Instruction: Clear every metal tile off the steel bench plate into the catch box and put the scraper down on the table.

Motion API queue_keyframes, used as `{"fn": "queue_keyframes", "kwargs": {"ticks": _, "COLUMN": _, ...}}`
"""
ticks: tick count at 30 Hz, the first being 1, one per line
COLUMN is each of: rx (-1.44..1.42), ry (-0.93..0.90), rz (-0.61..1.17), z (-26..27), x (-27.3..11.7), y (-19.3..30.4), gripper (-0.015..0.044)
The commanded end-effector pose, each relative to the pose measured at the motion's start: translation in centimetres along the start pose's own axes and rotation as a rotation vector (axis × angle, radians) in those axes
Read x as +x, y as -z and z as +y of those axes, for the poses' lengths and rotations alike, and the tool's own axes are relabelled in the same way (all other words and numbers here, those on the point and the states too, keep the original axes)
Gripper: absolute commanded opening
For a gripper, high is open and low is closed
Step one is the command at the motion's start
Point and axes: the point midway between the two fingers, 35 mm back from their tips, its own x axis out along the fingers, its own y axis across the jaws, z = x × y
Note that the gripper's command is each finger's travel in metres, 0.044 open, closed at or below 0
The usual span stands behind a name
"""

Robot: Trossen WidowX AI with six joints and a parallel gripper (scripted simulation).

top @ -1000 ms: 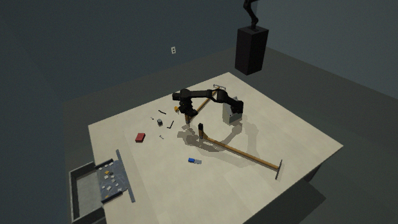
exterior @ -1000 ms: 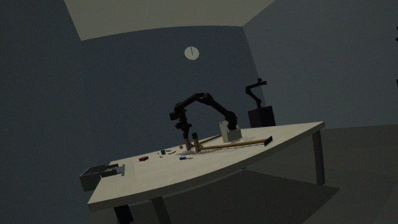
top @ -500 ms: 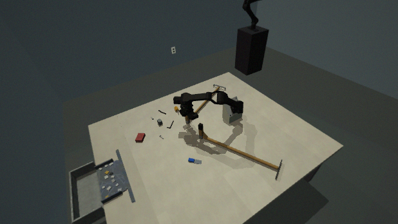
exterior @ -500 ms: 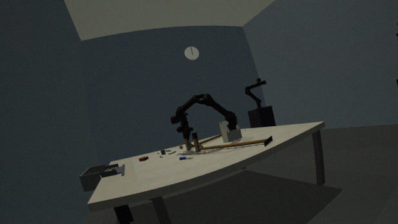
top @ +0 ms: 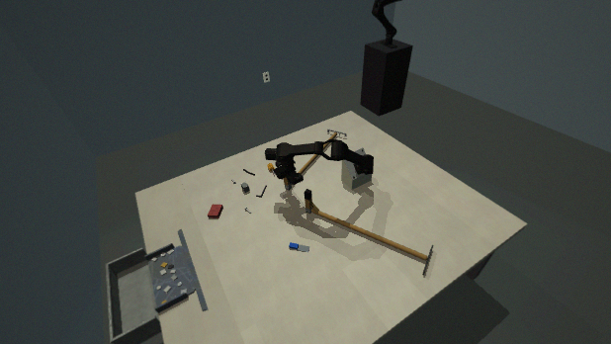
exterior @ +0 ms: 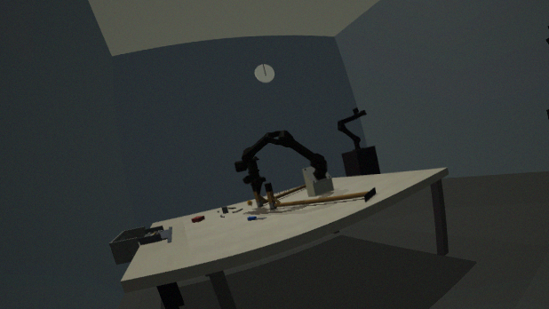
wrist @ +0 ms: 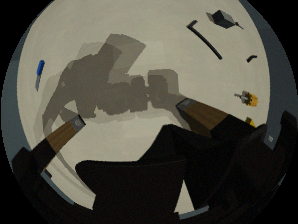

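The steel bench plate has several small pale and yellow tiles scattered on it. The grey catch box adjoins its far end. The long scraper lies on the table, its flat dark blade to the right; its upright black-topped grip also shows in the wrist view. A similar tool with a toothed head, the rake, lies behind it. My gripper is shut and empty, pointing down at the rake's upright grip. Whether they touch I cannot tell.
A blue-handled knife lies nearer the front. A red block, a dark block, a hex key and a yellow item lie beyond the grips.
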Motion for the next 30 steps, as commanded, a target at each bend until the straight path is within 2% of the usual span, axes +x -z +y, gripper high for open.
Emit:
{"fn": "queue_keyframes", "kwargs": {"ticks": 1, "rx": 0.000, "ry": 0.002, "rz": 0.001, "z": -0.9, "x": 0.0, "y": 0.0, "gripper": 0.0000}}
{"fn": "queue_keyframes", "kwargs": {"ticks": 30, "rx": -0.010, "ry": 0.018, "rz": -0.011, "z": -5.6, "x": -0.3, "y": -0.7, "gripper": 0.0000}}
